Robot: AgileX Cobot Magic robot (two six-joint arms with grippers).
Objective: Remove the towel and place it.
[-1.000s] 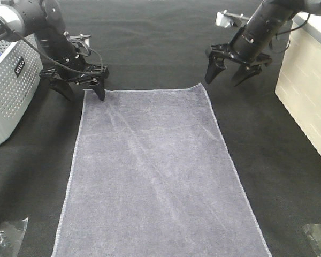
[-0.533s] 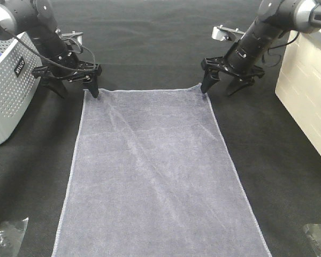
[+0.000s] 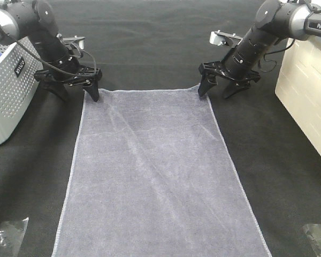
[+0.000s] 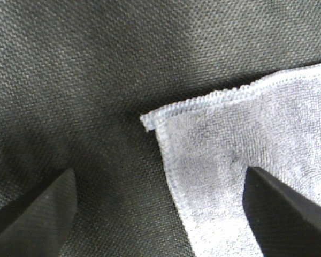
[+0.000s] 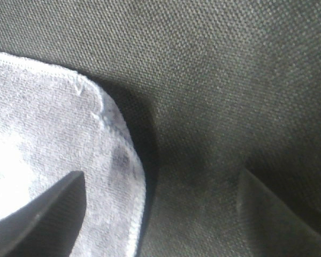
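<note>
The towel (image 3: pixel 155 171) lies spread flat on the black cloth (image 3: pixel 150 43). Its long axis runs from near to far, and its near end passes out of the high view. Its short far edge spans the gap between the two arms.

The left gripper (image 3: pixel 77 92) sits at the far-left corner and the right gripper (image 3: pixel 215 90) at the far-right corner, so neither arm is closer to the towel than the other.

Both grippers have their jaws spread wide and hold nothing. In each wrist view one finger hangs over the plush and the other over bare cloth, with the hemmed corner in the gap (the right corner is slightly curled up).

All of the towel extends from the grippers toward the near side. I judge that closing on the corners would need only a short drop straight down, while backing off toward the far side would leave it lying as it is. The basket (image 3: pixel 10 91) stands at far left, clear of the towel.
</note>
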